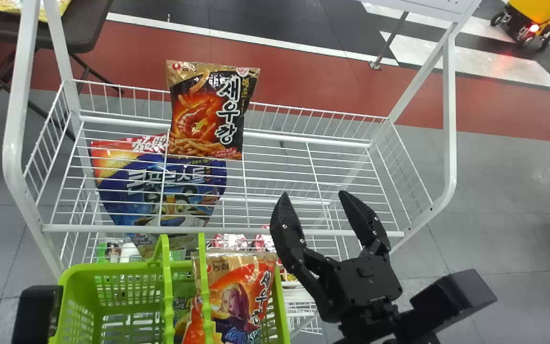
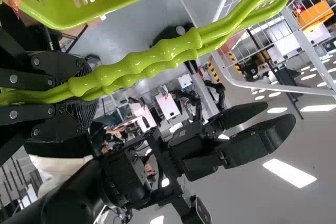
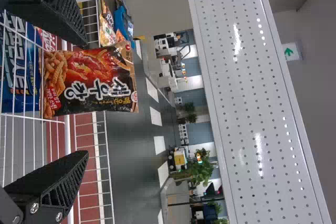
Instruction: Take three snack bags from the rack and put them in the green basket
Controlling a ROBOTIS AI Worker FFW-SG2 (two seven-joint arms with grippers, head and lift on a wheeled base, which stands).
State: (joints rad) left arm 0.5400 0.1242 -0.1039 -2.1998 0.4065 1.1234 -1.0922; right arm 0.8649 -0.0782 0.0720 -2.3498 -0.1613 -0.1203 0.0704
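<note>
Snack bag [image 1: 206, 114] on white wire rack [image 1: 449, 119] | grey-red floor [image 1: 499, 200] | dark table [image 1: 86, 31]

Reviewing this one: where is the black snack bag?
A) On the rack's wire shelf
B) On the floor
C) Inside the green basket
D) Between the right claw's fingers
A: the head view shows the black snack bag upright on the wire shelf of the rack, by its back rail, while the right claw is spread open nearer the front, apart from it.

White wire rack [image 1: 222, 230]: dark snack bag [image 1: 206, 117] on upper shelf, blue bag [image 1: 124, 193] below.
</note>
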